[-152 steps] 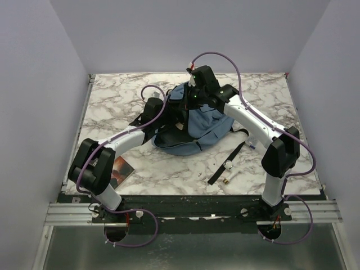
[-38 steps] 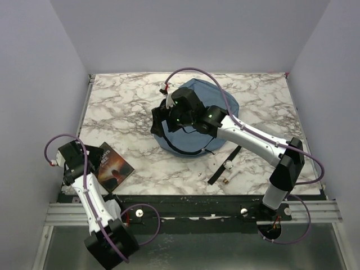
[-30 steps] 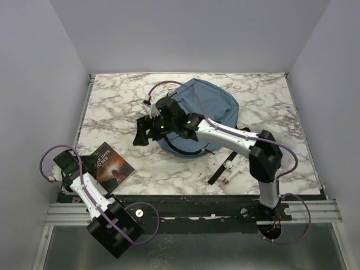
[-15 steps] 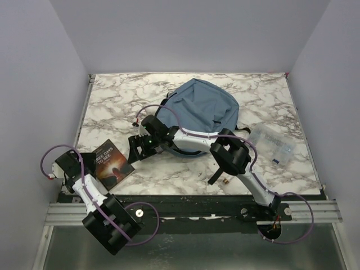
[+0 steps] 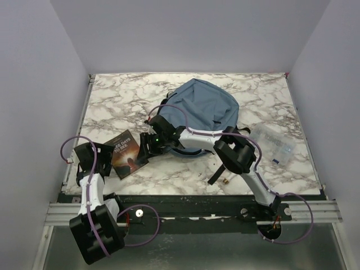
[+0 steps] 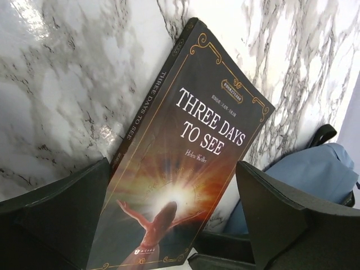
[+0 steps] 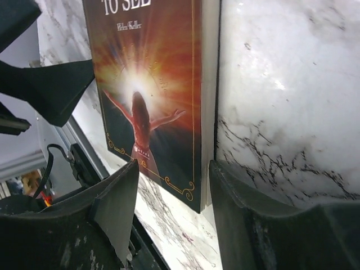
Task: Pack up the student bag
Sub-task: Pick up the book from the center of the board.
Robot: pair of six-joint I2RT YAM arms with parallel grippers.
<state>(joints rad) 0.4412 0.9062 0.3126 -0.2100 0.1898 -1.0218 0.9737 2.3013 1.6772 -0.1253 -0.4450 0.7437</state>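
Book cover: "THREE DAYS TO SEE", Helen Keller.
Left gripper: jaws wide apart, flanking book.
Right gripper: jaws apart, astride book's corner.
Bag: table centre, beyond book.
Case: clear, contents unclear.

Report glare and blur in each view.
Top view: even light, no glare, table sharp. Left wrist view: glare on table upper left, book title sharp, left pincer dark, soft. Right wrist view: glare right of the book, right pincer soft.
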